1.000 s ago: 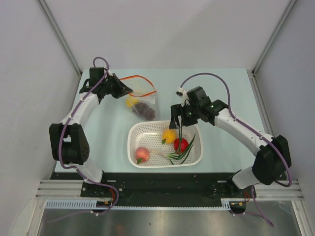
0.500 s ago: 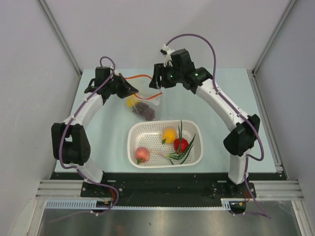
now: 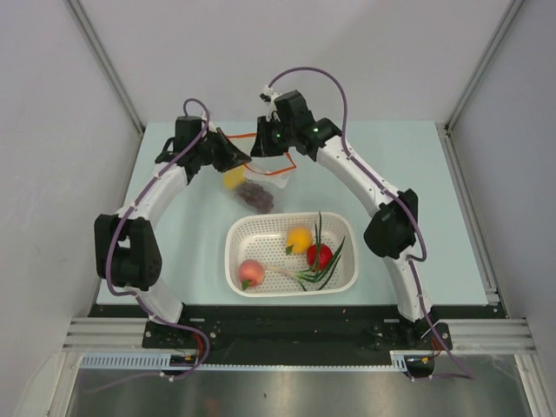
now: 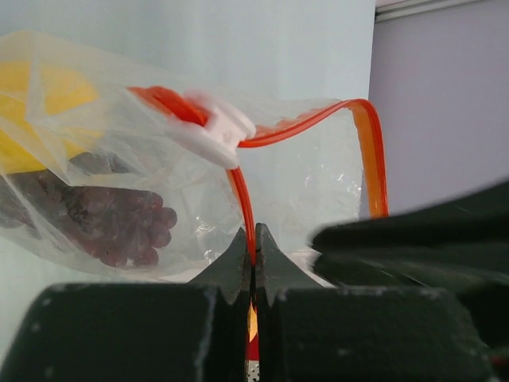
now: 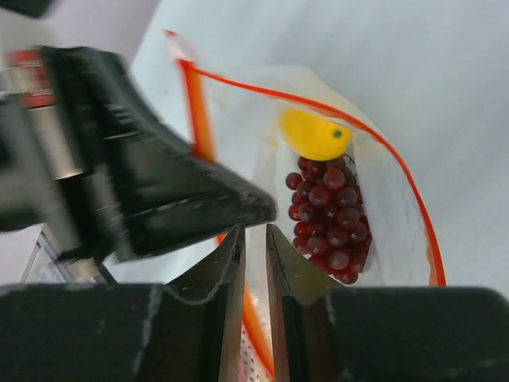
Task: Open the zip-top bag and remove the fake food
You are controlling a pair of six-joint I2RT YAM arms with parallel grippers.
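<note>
The zip-top bag [image 3: 265, 176] hangs at the back of the table, held up by its red-orange zip strip [image 4: 374, 159]. My left gripper [image 4: 254, 239] is shut on that strip just below the white slider [image 4: 213, 135]. My right gripper [image 5: 254, 239] is at the bag's mouth beside the left one. Its jaws stand a narrow gap apart, with nothing held between them. Dark purple grapes [image 5: 328, 215] and a yellow piece [image 5: 314, 134] lie inside the bag. From above, the left gripper [image 3: 246, 160] and the right gripper [image 3: 261, 153] meet over the bag.
A white perforated basket [image 3: 239, 234] stands in front of the bag. It holds an orange fruit [image 3: 299, 238], a red round fruit [image 3: 320, 255], a pink peach [image 3: 251, 272] and green onion stalks [image 3: 328, 261]. Grey walls close in the table on three sides.
My right arm swung from above the basket to the bag's mouth and its jaws narrowed from wide to a small gap. The left gripper lifted the bag slightly toward the right.
</note>
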